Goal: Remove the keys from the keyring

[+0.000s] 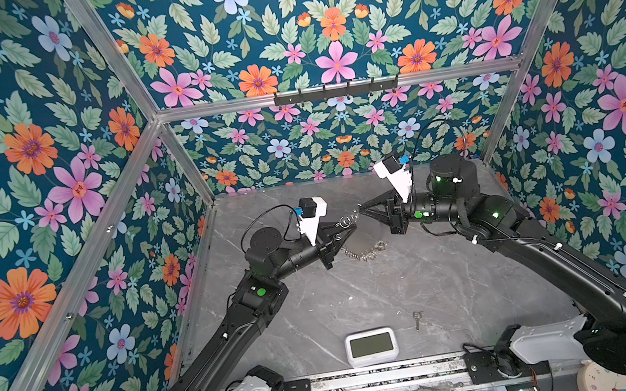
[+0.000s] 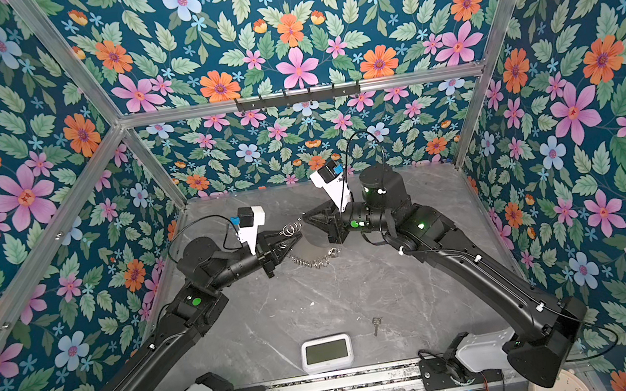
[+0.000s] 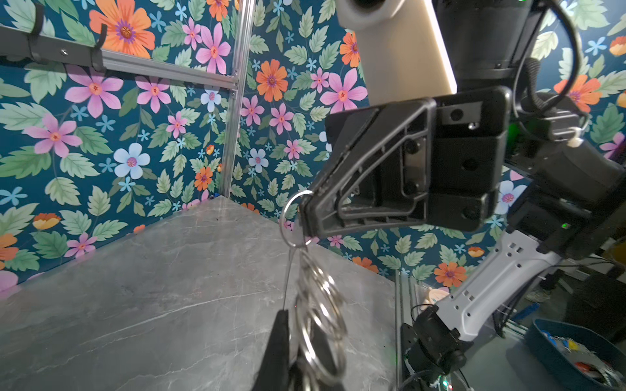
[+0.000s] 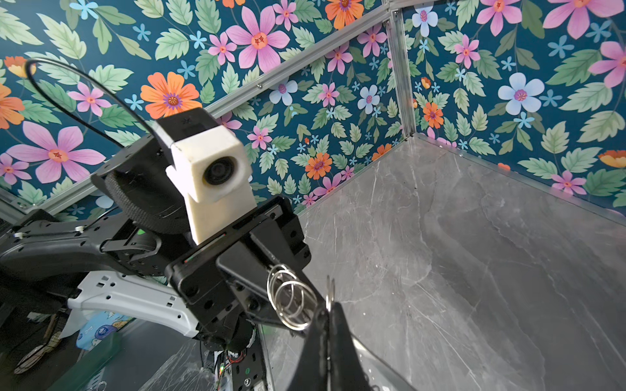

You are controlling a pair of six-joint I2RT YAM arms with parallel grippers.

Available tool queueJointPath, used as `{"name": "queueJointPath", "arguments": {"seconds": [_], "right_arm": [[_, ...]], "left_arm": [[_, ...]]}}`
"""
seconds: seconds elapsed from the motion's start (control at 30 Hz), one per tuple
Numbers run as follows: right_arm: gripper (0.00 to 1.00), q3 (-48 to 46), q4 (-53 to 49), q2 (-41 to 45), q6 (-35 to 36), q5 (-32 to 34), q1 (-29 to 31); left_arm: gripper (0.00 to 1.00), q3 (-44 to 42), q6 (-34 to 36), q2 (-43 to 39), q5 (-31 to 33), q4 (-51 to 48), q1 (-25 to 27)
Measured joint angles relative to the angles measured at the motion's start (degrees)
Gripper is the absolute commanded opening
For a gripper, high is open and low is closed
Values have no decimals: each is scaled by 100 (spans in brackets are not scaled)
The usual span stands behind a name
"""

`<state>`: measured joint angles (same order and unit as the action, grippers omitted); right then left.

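Tub (image 3: 538, 338), blue, off the surface (image 1: 319, 305), near the right arm's base, small coloured bits inside too blurred to name. At the surface's front edge, clock (image 1: 371, 346), white and rectangular, screen blank. Just right of it and slightly further back, one key (image 1: 417, 319), flat on the surface. Further back, keyring (image 1: 368, 236) held up between both arms, grey plate and chain of silver rings sagging below; contact with the surface unclear. At one end, left hand (image 1: 352, 229) pinched together on rings; at the other, right hand (image 1: 361, 209) clamped on a single ring. At the sagging chain's right end, small metal piece (image 1: 380, 243), too small to identify. Behind all, black hook rail (image 1: 335, 90) on the flowered back wall (image 1: 348, 136).
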<state>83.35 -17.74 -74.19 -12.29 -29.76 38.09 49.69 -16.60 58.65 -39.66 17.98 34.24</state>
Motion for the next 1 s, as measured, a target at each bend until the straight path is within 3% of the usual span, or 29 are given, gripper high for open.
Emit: {"name": "queueJointPath", "arguments": {"seconds": [0.07,0.23,0.37,0.7,1.0], "right_arm": [[0,-20,46,-33,-68,17,2],[38,-116,87,-42,-162,55,7],[50,-302,85,83,-151,334,9],[58,-1604,262,927,-400,717,-546],[59,-2610,1099,1147,-874,-629,-1093]], "left_arm": [[0,-24,-127,0,33,0,-7],[0,-116,-326,-48,238,7,-4],[0,-114,-570,-116,540,-2,-9],[0,125,-992,-61,1071,-299,-13],[0,26,-1023,-203,656,-13,-127]]}}
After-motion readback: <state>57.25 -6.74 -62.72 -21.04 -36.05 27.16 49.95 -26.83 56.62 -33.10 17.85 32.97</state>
